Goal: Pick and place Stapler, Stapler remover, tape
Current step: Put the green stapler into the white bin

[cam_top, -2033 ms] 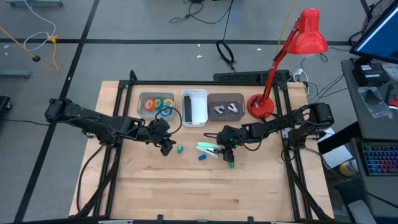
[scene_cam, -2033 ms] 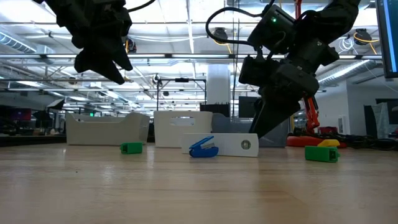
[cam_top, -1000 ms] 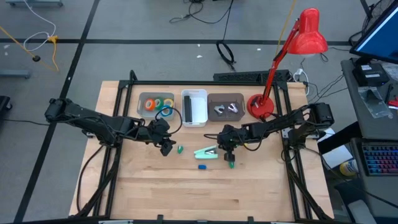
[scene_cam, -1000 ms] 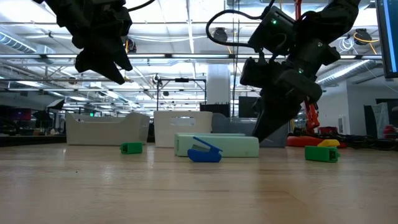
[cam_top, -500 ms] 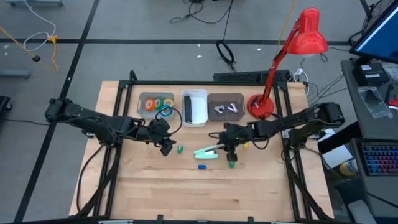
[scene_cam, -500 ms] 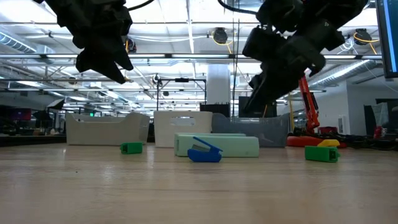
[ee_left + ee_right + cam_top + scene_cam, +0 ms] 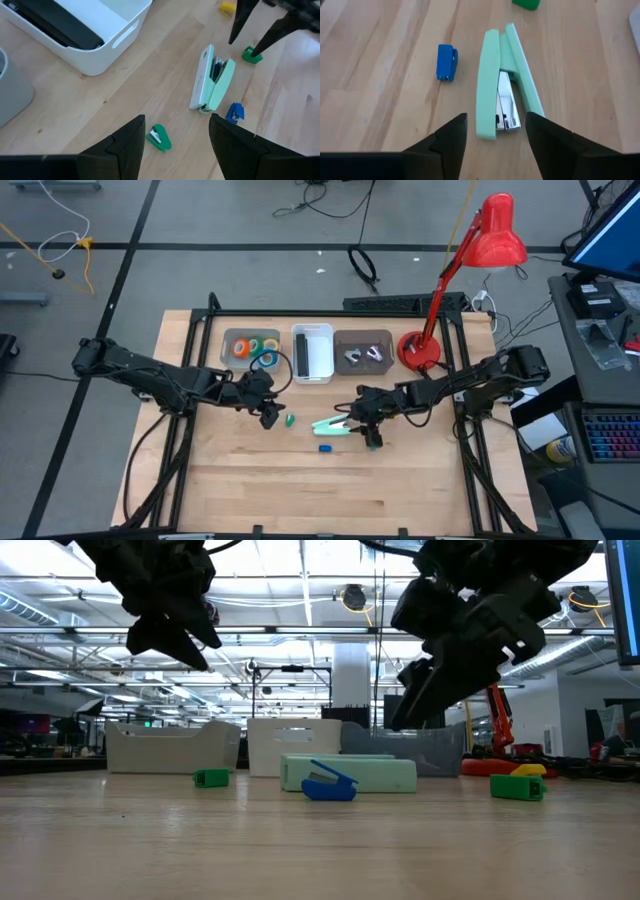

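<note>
While both arms hang above the wooden table, we see the right gripper spread wide over the mint stapler lying loose, and the left gripper wide, empty, nearby.

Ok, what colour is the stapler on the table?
Mint green stapler, lying on its side with metal showing; clearest in the right wrist view.

Grey tiled floor strewn with cables around a wooden table. Red desk lamp at the table's far right corner. Keyboard and monitor at right. Ceiling beams and round lights beyond.
</note>
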